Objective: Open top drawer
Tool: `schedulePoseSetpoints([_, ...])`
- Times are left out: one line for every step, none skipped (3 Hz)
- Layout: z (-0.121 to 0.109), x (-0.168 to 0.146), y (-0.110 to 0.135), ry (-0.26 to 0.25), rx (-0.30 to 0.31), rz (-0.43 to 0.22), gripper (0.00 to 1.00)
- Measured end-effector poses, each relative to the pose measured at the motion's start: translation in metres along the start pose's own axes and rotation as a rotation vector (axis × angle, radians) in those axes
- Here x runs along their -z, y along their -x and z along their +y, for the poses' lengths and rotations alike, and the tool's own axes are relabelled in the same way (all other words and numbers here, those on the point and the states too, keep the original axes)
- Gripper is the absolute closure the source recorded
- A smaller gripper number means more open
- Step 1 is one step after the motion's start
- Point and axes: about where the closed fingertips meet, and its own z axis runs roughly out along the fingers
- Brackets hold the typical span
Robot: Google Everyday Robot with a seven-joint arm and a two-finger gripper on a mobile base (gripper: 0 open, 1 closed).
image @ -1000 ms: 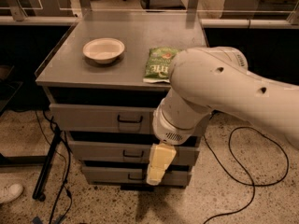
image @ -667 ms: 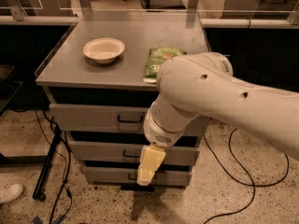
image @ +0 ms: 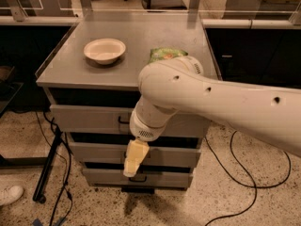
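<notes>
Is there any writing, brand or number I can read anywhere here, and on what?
No text can be read.
Green bag on the cabinet: print too blurred to read.
Pincer, hanging before the lower drawers, under the top drawer: no label visible.

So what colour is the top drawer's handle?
Black; the handle shows in the camera view on the top drawer. The gripper hangs below, before the lower drawers.

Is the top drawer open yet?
Shut: the top drawer shows no interior. The claw hangs lower, before the middle drawer.
</notes>
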Motion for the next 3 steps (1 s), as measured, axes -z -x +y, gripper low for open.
schedulePoseSetpoints([-0.011, -0.036, 0.017, 0.01, -0.004, -0.01, 0.0])
schedulePoseSetpoints([-0.013, -0.039, 0.018, 0.011, -0.006, -0.006, 0.0])
schedulePoseSetpoints([-0.038, -0.055, 0.02, -0.002, -0.04, 0.007, 0.0])
